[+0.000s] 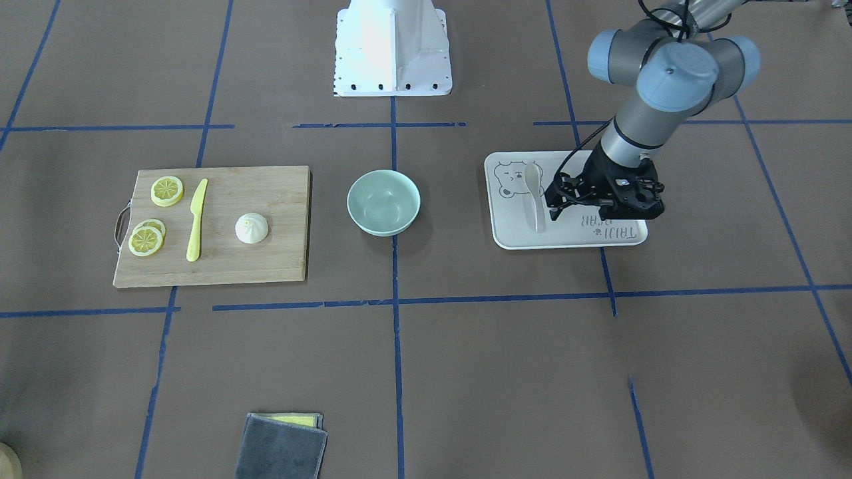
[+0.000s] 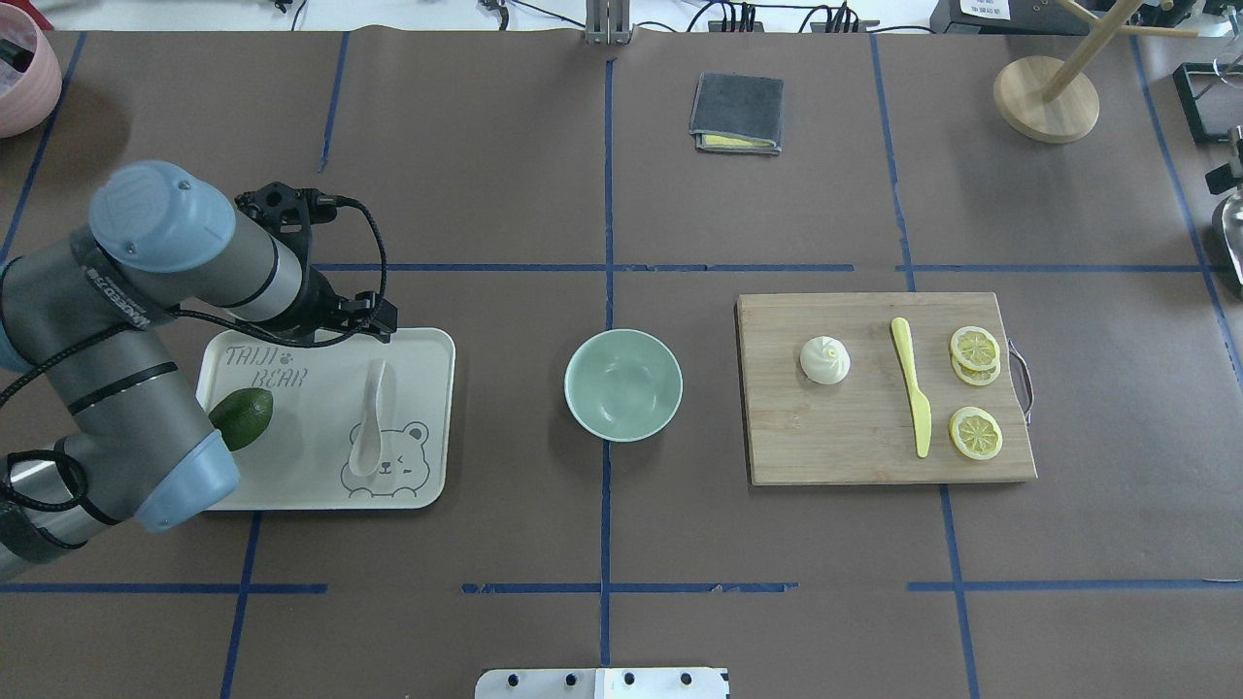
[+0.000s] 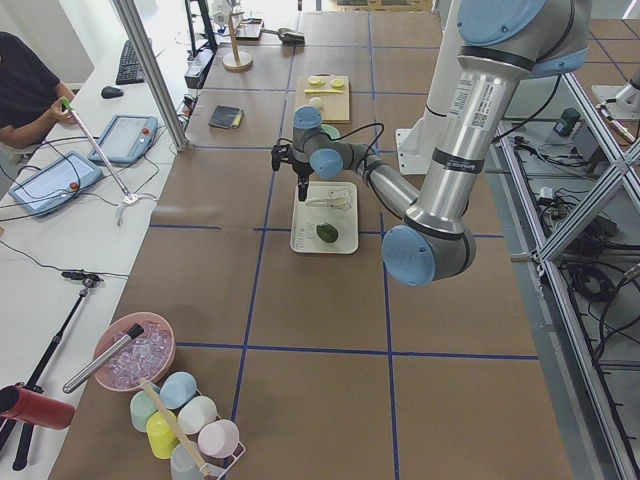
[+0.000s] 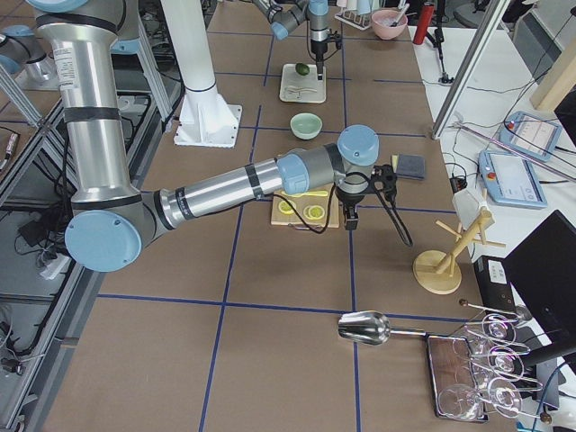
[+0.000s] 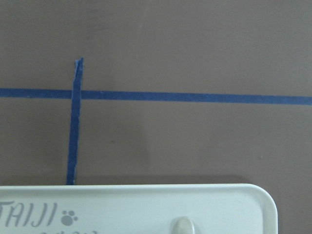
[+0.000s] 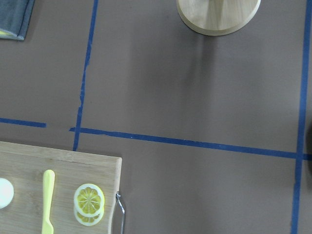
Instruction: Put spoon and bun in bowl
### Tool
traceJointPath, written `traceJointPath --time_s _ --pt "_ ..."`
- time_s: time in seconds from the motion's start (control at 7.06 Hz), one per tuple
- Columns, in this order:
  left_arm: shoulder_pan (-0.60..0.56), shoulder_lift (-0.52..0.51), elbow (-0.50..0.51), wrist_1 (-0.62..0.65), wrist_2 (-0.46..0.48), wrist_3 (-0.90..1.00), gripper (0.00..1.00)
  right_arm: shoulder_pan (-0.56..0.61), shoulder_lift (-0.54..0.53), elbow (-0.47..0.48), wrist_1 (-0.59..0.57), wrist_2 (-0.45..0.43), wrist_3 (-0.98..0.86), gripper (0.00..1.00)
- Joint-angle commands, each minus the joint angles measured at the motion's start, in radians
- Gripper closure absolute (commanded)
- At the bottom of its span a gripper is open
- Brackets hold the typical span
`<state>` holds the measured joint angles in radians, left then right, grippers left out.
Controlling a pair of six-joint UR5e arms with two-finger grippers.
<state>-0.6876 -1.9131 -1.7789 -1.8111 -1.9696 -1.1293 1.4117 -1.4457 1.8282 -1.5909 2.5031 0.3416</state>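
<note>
The off-white spoon (image 1: 534,196) lies on a white bear-print tray (image 1: 572,233), its scoop toward the robot; it also shows in the overhead view (image 2: 369,417). My left gripper (image 1: 552,199) hangs over the tray just beside the spoon's handle, and its jaws look open and empty. The left wrist view shows only the tray's far edge and the handle tip (image 5: 183,225). The white bun (image 1: 251,228) sits on a wooden cutting board (image 1: 266,193). The mint-green bowl (image 1: 383,201) stands empty between the board and the tray. My right gripper (image 4: 347,219) shows only in the exterior right view, beyond the board's far end; it is empty, but I cannot tell whether it is open.
A green avocado (image 2: 241,417) lies on the tray, partly under my left arm. A yellow knife (image 1: 196,219) and lemon slices (image 1: 166,191) share the board. A folded grey cloth (image 1: 283,446) lies at the far side. A wooden stand (image 2: 1046,97) is at the far right.
</note>
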Motion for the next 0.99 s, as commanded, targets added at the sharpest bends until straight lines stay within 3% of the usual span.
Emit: traceJointPath --time_s 0.0,0.28,0.57,0.85 --pt "0.051 -0.006 0.031 -0.004 0.021 -0.020 0.13 -0.089 0.062 0.040 0.000 -0.015 0.222 0.00" --pt "0.065 -0.006 0.049 -0.004 0.021 -0.021 0.17 -0.163 0.064 0.101 0.023 -0.075 0.343 0.00" --pt "0.077 -0.006 0.050 -0.004 0.021 -0.035 0.26 -0.227 0.065 0.103 0.135 -0.116 0.495 0.00" --pt "0.088 -0.004 0.056 -0.004 0.021 -0.040 0.34 -0.261 0.065 0.115 0.163 -0.133 0.546 0.00"
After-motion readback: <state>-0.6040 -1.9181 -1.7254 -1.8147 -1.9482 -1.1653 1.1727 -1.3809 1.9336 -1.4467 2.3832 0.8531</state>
